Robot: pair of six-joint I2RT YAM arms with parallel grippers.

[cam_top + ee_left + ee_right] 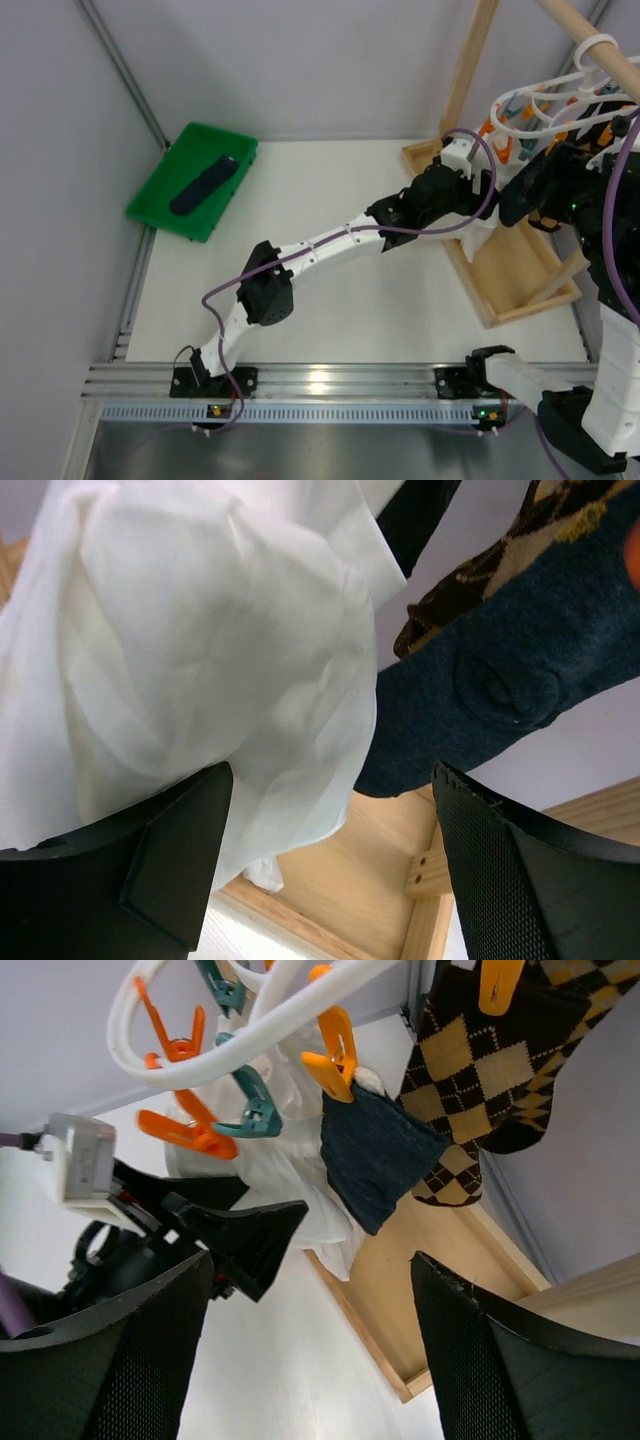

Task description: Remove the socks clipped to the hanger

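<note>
The white hanger [250, 1030] with orange and teal clips hangs at the top right [545, 108]. An orange clip [330, 1055] holds a plain navy sock [375, 1150]. Beside it another orange clip holds an argyle sock [490, 1060]. My left gripper [330, 777] is open just below the navy sock [500, 670] and a white cloth [200, 650], holding nothing. My right gripper [312, 1260] is open too, below the clips with nothing between its fingers. One of the left gripper's fingers [240, 1240] shows in the right wrist view. Another dark sock [203, 185] lies in the green tray [160, 200].
The wooden rack's base frame [510, 275] lies on the table under the hanger, and its upright beam [470, 70] rises at the back. Both arms crowd together at the hanger. A grey wall closes the left side.
</note>
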